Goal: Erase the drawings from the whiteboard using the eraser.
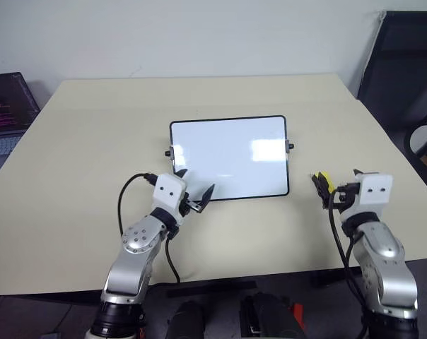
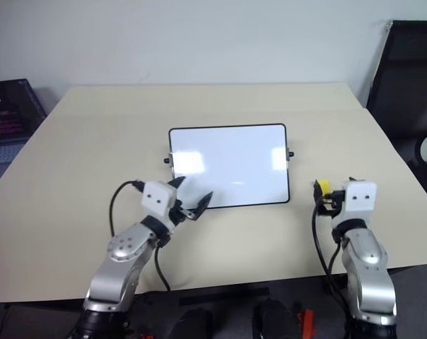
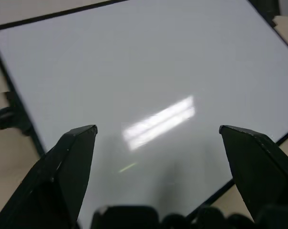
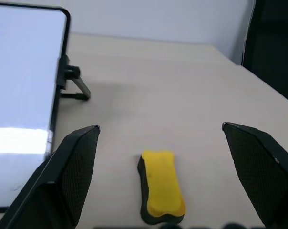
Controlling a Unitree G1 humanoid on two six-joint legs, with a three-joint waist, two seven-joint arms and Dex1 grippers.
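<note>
The whiteboard (image 1: 231,152) stands in the middle of the table, and its white face shows glare but no drawings in view. My left gripper (image 1: 194,185) is open at the board's near left corner, its fingers spread in front of the white surface (image 3: 149,86). The eraser (image 4: 162,183), yellow on top with a black base, lies on the table just right of the board's near right corner (image 1: 324,181). My right gripper (image 4: 160,128) is open behind the eraser, one finger on each side of it and not touching it.
A beige table (image 1: 79,141) carries everything. A laptop (image 1: 5,106) sits past its far left edge and a black chair (image 1: 404,63) stands at the far right. A small black knob with a stand leg (image 4: 72,83) sticks out from the board's right side.
</note>
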